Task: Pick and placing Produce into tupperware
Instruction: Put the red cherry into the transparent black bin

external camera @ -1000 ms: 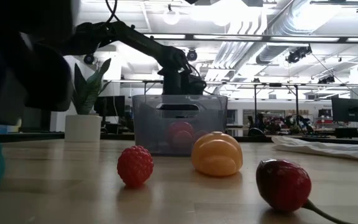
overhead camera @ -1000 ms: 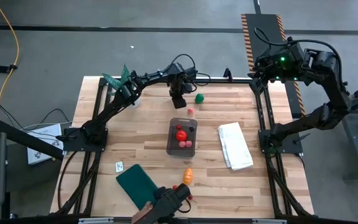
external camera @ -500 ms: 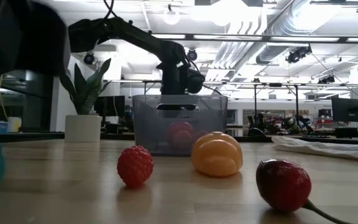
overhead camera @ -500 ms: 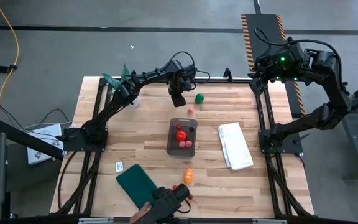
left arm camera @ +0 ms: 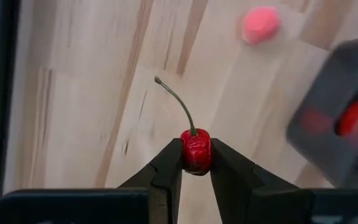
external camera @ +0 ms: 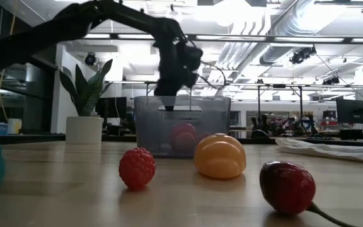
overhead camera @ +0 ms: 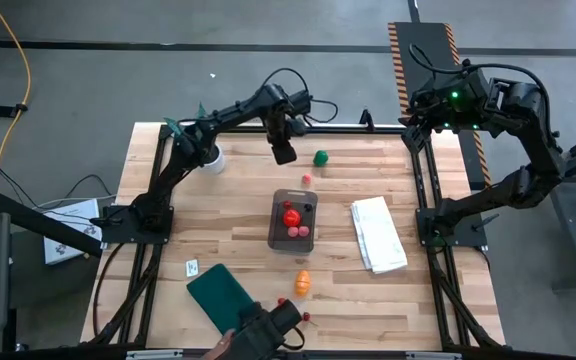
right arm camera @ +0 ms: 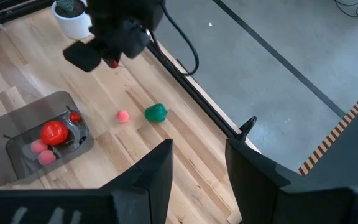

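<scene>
The left gripper (left arm camera: 195,163) is clamping a small glossy red cherry with a thin green stem (left arm camera: 196,151) between its dark fingertips, and it is now hanging in the air on the far side of the clear grey-tinted rectangular plastic tupperware (overhead camera: 278,236). A moment ago it was sitting lower and nearer the container's far edge; it has since lifted up and drifted a bit further off, with the arm rising in the low view too. I read that as pick done, cherry off the wood, carry to the container coming next, not yet over the opening.

The tupperware is sitting mid-table with a round red tomato-like ball (overhead camera: 291,215) and a couple of pink berry pieces (overhead camera: 299,233) already inside. Still outside it: a tiny pink round piece (overhead camera: 307,179) just past its far edge, a green round vegetable (overhead camera: 320,157) further beyond that, an orange segmented fruit (external camera: 219,156) on the near side, plus a bumpy red raspberry (external camera: 137,168) and a dark red stemmed piece (external camera: 287,186) nearer still. So the task is looking partway through, several pieces left.

The right gripper (right arm camera: 199,163) is parked high, well off to the right of the tupperware, fingers apart, holding nothing. A folded white cloth (overhead camera: 378,234) is lying right of the container, a dark green cloth (overhead camera: 221,296) near-left of it, and a potted spiky plant in a white pot (external camera: 85,113) far-left.
</scene>
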Controlling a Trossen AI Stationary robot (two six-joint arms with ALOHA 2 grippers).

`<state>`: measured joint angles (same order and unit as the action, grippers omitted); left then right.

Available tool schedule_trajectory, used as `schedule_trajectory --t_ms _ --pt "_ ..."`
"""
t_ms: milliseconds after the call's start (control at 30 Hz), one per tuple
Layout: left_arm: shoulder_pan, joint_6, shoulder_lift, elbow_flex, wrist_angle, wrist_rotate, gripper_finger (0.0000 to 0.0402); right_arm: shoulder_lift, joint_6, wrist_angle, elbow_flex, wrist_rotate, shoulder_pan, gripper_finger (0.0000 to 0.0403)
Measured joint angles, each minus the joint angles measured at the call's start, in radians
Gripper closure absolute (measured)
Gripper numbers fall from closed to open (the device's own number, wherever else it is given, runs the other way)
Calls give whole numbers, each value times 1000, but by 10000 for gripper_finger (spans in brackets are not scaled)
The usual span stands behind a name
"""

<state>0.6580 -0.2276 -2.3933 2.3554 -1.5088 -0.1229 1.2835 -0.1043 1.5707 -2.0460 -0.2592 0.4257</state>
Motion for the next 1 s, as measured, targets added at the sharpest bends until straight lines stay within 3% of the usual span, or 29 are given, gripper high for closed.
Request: schedule_trajectory --t_ms 500,1000 --pt "-31 54 157 1 -35 -47 334 0 0 0 0 0 0 263" --pt "-262 102 195 1 -63 -50 334 0 8 0 0 0 0 263"
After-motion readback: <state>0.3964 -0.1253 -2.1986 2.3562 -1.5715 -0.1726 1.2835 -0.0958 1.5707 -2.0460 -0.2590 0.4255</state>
